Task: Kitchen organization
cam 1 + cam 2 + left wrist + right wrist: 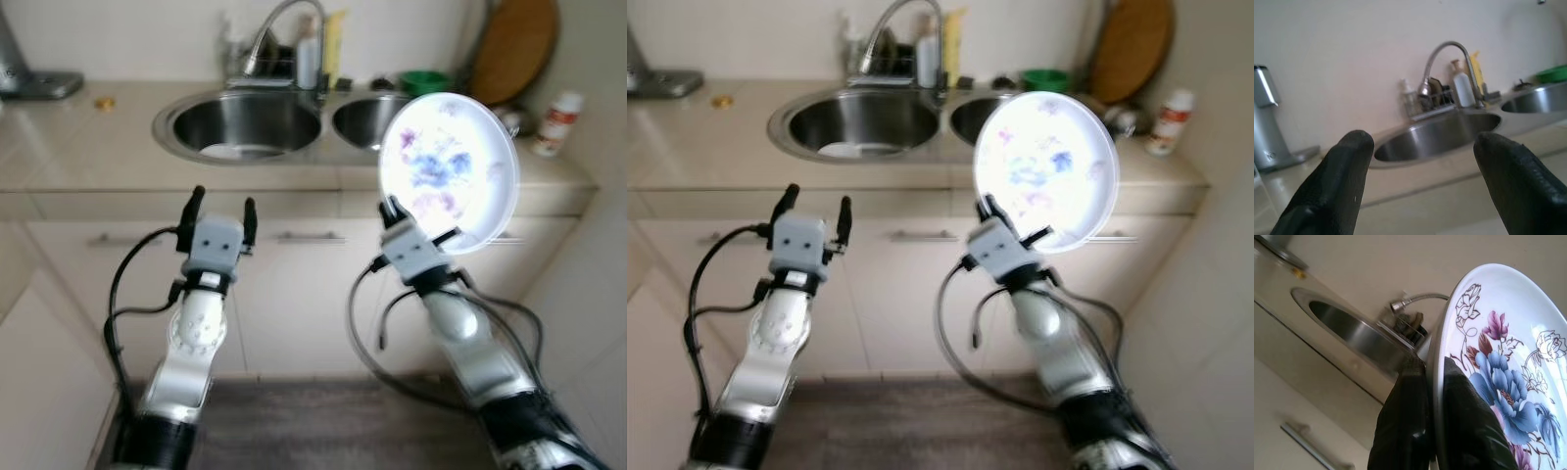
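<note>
A white plate (449, 172) with blue and purple flowers stands almost on edge in the air before the counter front, its face glaring in the light. My right gripper (407, 223) is shut on the plate's lower left rim; in the right wrist view its fingers (1405, 426) pinch the rim of the plate (1498, 377). My left gripper (221, 211) is open and empty, held up in front of the cabinet below the left sink bowl (240, 122). In the left wrist view its fingertips (1342, 171) frame that bowl (1435, 139) and the tap.
A double steel sink with a curved tap (284, 29) sits in the beige counter (88, 147). Bottles and a rack stand behind it. A green bowl (424, 80), a wooden board (514, 44) and a white bottle (556, 122) are at the right. Cabinet handles (309, 236) face me.
</note>
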`<state>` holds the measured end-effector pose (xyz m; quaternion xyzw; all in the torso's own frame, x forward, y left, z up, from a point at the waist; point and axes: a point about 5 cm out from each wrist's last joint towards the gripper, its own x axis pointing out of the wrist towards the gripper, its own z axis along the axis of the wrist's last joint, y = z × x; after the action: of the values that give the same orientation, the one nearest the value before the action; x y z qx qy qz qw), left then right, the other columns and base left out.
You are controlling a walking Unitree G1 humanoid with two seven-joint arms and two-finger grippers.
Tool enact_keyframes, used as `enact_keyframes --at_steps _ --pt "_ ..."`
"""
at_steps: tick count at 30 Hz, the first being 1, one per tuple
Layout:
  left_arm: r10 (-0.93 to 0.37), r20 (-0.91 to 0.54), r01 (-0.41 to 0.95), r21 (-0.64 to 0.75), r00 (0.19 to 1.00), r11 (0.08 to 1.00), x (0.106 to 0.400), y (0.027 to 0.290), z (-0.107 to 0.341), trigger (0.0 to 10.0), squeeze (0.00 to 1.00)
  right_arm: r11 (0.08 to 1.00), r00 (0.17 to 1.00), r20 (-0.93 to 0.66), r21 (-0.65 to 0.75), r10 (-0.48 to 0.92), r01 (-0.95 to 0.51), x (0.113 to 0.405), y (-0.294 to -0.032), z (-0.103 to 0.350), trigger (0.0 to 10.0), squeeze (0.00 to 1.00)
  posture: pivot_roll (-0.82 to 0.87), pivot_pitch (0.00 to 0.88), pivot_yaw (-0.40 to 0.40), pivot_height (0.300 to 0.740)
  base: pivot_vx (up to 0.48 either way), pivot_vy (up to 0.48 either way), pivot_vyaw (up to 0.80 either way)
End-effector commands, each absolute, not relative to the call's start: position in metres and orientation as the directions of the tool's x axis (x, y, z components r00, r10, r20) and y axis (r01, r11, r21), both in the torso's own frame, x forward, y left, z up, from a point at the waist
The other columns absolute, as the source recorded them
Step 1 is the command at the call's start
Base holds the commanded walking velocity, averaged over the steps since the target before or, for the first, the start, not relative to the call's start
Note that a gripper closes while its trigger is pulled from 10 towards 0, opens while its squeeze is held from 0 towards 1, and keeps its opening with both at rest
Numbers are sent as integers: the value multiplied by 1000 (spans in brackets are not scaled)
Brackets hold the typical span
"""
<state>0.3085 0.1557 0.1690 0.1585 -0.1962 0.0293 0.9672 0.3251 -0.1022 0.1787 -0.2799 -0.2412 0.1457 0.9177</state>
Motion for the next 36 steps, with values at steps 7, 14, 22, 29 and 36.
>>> enact_keyframes --at_steps 7,14,22,29,36 --pt "-22 411 -103 280 911 955 309 146 175 10000 0 791 831 412 -609 373 -53 330 -117 196 10000 0 -7 0 -20 740 251 0 571" --pt "-19 413 -105 276 910 955 309 146 175 10000 0 810 828 422 -582 368 -64 330 -117 197 10000 0 -7 0 -22 740 302 0 800" --pt "-17 417 -107 272 909 956 311 146 176 10000 0 811 822 432 -582 372 -61 331 -116 199 10000 0 -5 0 -23 740 374 0 630" --pt "-19 417 -105 271 909 957 311 145 176 10000 0 811 821 434 -583 371 -58 332 -116 200 10000 0 -5 0 -22 740 378 0 0" --pt "-23 415 -101 273 909 957 312 144 175 10000 0 825 840 431 -565 330 -34 335 -120 199 10000 0 -3 0 -22 740 378 0 0"
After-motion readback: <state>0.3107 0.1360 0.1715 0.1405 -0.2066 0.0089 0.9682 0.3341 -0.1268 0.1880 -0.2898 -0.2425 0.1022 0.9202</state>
